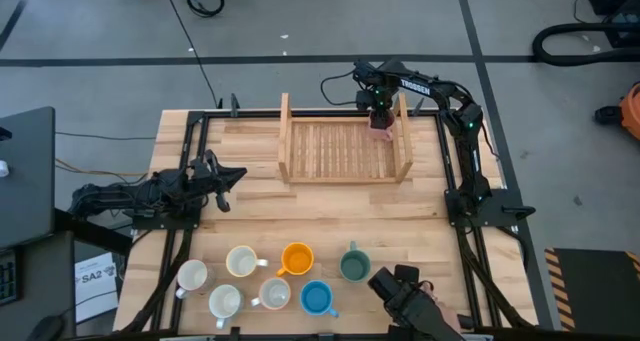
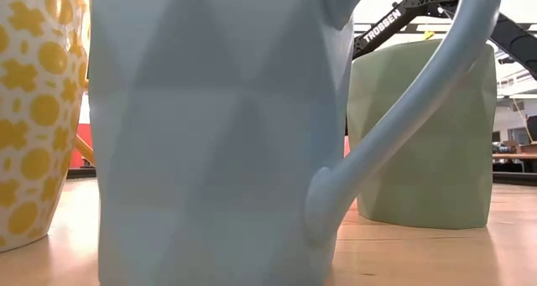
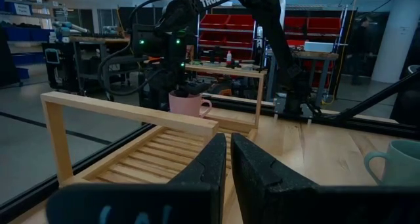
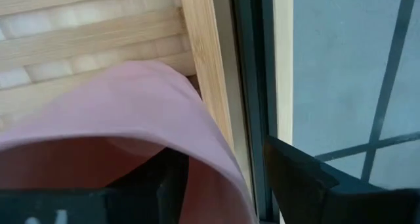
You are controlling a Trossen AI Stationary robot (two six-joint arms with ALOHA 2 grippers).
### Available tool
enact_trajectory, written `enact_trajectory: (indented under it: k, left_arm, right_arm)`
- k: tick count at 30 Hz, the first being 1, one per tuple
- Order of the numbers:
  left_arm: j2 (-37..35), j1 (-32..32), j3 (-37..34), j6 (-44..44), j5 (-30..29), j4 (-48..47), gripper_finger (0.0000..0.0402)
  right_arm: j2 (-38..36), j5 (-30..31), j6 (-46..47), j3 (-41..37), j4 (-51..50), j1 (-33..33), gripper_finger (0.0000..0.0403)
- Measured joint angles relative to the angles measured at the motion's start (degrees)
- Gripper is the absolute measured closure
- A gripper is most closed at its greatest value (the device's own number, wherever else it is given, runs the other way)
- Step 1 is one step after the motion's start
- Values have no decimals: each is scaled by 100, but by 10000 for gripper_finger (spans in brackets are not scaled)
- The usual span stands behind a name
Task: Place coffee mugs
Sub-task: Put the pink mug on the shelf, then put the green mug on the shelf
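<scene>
Where the right gripper (image 1: 380,116) straddles the pink mug's wall — rack's (image 1: 300,171) far corner.

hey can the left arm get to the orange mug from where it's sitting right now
Probably yes. The left gripper rests at the table's left side, fingers shut, and bare tabletop lies between it and the orange mug. The white mug beside it may crowd that approach.

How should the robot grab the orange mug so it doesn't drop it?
Probably by the rim, from straight above. The orange mug stands upright, mouth open, so one finger could go inside and one outside. Pick the rim's far side, since its handle points left toward a cream mug.
</scene>
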Motion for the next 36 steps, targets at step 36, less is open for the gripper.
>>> enact_trajectory:
  k: [36]
  left_arm:
    - [0,1,0,1,0,-1,372]
  right_arm:
    - [-2522,-911,1280,9,-45,1103,202]
